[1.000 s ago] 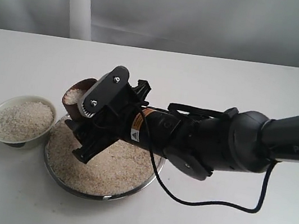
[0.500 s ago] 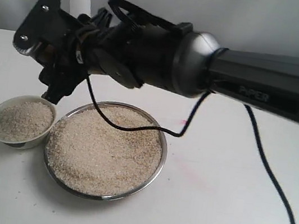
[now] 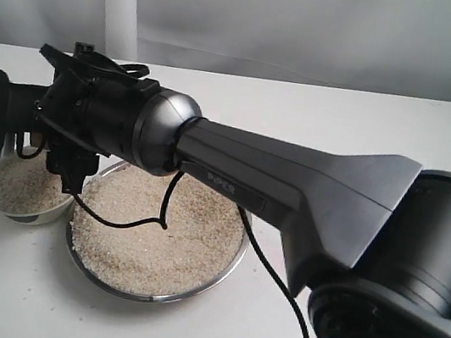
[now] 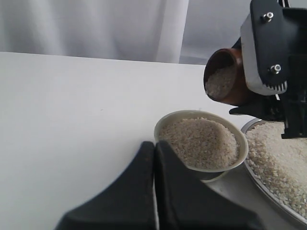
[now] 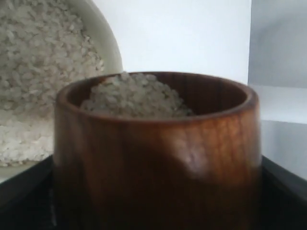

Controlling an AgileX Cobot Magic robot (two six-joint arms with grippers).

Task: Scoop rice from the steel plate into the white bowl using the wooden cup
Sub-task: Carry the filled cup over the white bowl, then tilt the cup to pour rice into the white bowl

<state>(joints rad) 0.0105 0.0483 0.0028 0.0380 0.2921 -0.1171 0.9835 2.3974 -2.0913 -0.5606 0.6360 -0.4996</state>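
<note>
Over table [image 3: 387, 126], right pincer [image 4: 240, 72] holds cup [image 4: 221, 79] tilted.

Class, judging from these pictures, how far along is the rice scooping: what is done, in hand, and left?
Done: the white bowl already holds a heap of rice. In hand: the wooden cup, loaded with rice, is held tilted above the bowl, nothing pouring yet. Left: tip this load in; the steel plate holds plenty more.

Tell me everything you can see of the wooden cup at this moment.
The wooden cup is small, round and handleless, of polished reddish-brown wood with a dark inside. Rice fills it almost to the rim. The right gripper holds it in the air, tilted, mouth turned toward the white bowl below.
</note>
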